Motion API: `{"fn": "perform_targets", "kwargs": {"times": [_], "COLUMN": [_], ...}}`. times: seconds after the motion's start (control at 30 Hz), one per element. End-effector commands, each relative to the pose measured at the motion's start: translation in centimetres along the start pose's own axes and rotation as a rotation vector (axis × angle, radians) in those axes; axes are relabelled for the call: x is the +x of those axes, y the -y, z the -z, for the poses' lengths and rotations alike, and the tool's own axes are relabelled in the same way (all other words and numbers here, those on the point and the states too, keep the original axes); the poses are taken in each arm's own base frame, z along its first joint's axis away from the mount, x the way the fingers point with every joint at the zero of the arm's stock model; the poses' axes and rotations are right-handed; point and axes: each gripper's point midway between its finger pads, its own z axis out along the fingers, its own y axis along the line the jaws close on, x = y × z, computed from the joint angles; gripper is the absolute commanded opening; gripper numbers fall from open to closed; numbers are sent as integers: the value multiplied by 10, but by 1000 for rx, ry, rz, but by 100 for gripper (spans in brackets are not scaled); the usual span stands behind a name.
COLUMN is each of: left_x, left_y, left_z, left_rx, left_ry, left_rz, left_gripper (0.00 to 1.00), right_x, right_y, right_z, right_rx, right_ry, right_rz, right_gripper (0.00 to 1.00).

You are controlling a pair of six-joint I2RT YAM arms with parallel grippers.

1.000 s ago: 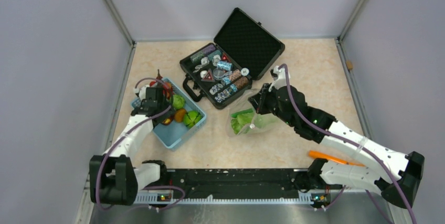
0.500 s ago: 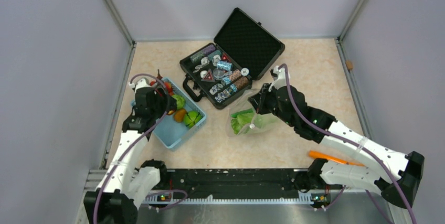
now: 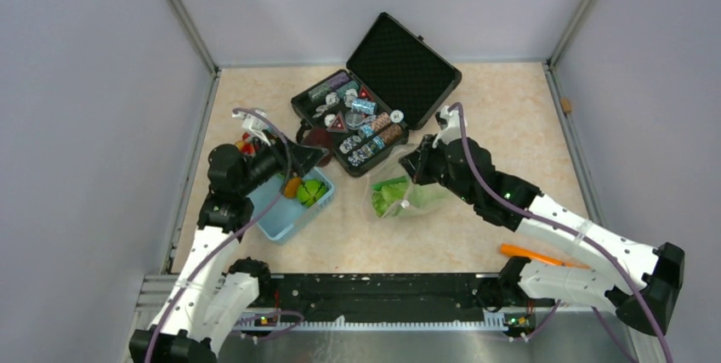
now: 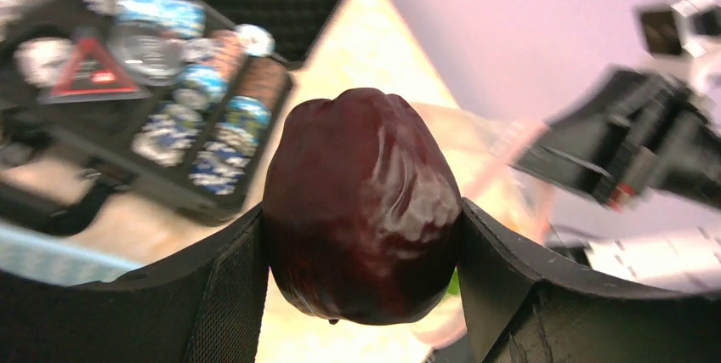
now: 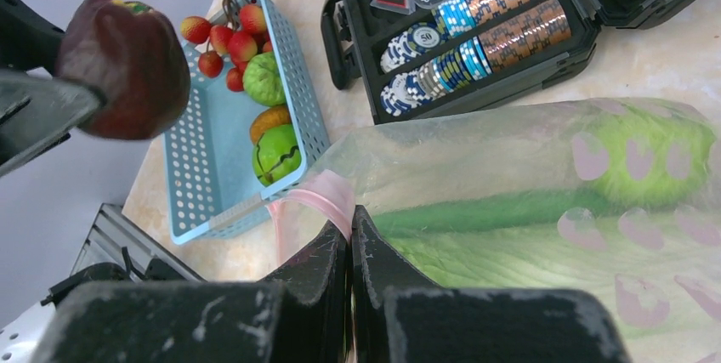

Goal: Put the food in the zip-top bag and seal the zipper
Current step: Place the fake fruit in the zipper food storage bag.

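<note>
My left gripper point(image 3: 311, 149) is shut on the dark purple piece point(image 4: 364, 201) and holds it in the air past the right edge of the light blue basket point(image 3: 276, 225), between the basket and the zip-top bag point(image 3: 410, 197). My right gripper point(image 5: 350, 220) is shut on the pink zipper point(image 5: 321, 193) and holds the bag's mouth up. The bag holds a long green cucumber point(image 5: 502, 210) and a white-green vegetable point(image 5: 527, 254). Cherry tomatoes point(image 5: 225, 36), a green apple point(image 5: 263, 80), an orange point(image 5: 269, 121) and a green leafy ball point(image 5: 276, 152) lie in the basket.
An open black case point(image 3: 374, 99) with chips and trinkets stands just behind the bag and basket. An orange tool point(image 3: 536, 255) lies near the right arm's base. Grey walls close in the table on three sides.
My left gripper has risen out of the basket with the dark purple piece and swung right towards the bag. The right arm and bag have stayed put.
</note>
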Motion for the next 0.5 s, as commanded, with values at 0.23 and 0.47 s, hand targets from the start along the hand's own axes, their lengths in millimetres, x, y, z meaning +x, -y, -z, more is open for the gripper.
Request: {"fn": "perform_targets", "kwargs": {"times": [0.23, 0.47], "left_x": [56, 64], "left_y": [119, 120], "left_z": [19, 10], "left_rx": [593, 571], "left_ry": [-102, -91], "left_rz": [-260, -307], "left_gripper": [47, 40], "right_x": [-17, -18], "right_y": [-17, -18], "right_z": [-1, -1], "right_rx": [-63, -67], "right_ry": [52, 53], "right_rz": [-37, -38], "right_gripper": [1, 1]}}
